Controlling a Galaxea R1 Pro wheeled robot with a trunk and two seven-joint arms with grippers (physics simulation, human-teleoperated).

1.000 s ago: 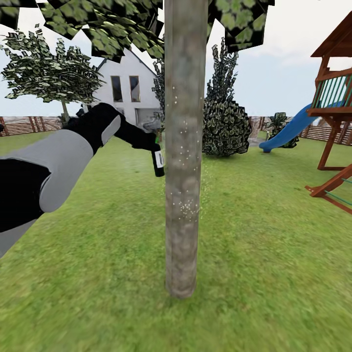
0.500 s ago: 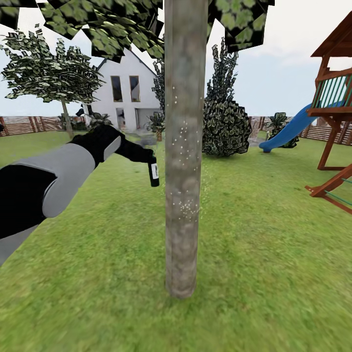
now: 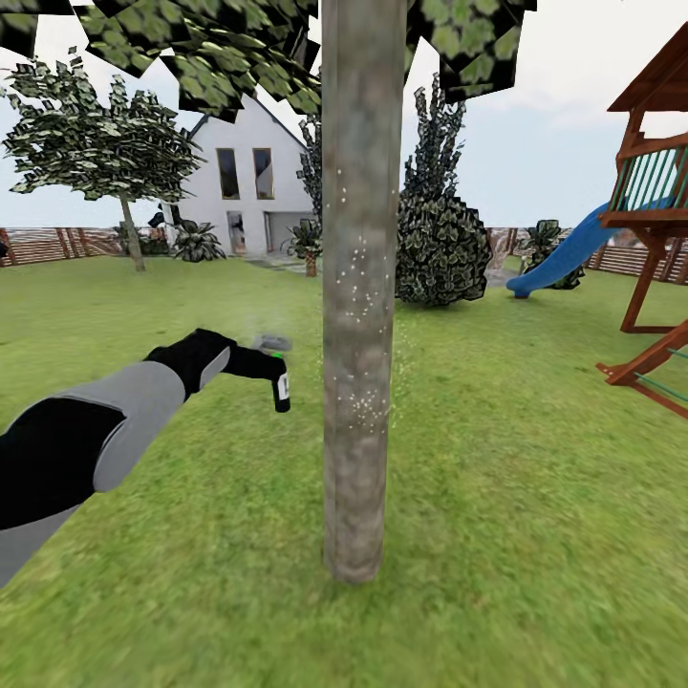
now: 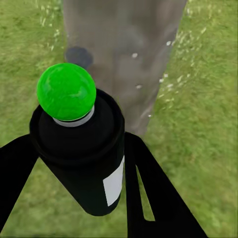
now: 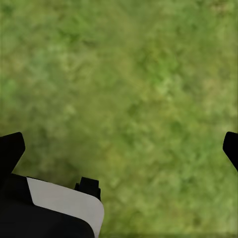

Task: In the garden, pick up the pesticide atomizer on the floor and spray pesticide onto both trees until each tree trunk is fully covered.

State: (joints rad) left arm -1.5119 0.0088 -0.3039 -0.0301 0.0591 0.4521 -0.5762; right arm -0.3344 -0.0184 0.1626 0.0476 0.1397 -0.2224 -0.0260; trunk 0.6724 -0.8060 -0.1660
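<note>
The left gripper (image 4: 79, 198) has its jaws closed on the spray bottle (image 4: 82, 158); in the left wrist view the two black fingers (image 4: 148, 193) press the bottle's dark body from both sides, just below the shoulder. The cap here is bright green, not red, and a white label sits on the side of the body. I judge the bottle to be light and stiff, with a smooth round wall that could turn or slip between the fingers, so a hold around the middle of the body, leaving the cap and nozzle free, seems the right one.

In the head view the bottle (image 3: 281, 390) is in the middle left of the frame, near the tree trunk (image 3: 359, 315) but not touching it, at about the middle of the trunk's visible height. The trunk stands in the centre of the frame, upright on the grass (image 3: 516, 497), and it carries many small white specks on its middle part.

The right gripper (image 5: 119, 144) looks down at plain grass; its dark fingertips (image 5: 11, 148) sit at the two side edges of the right wrist view, so the jaws are wide apart and hold nothing.
</note>
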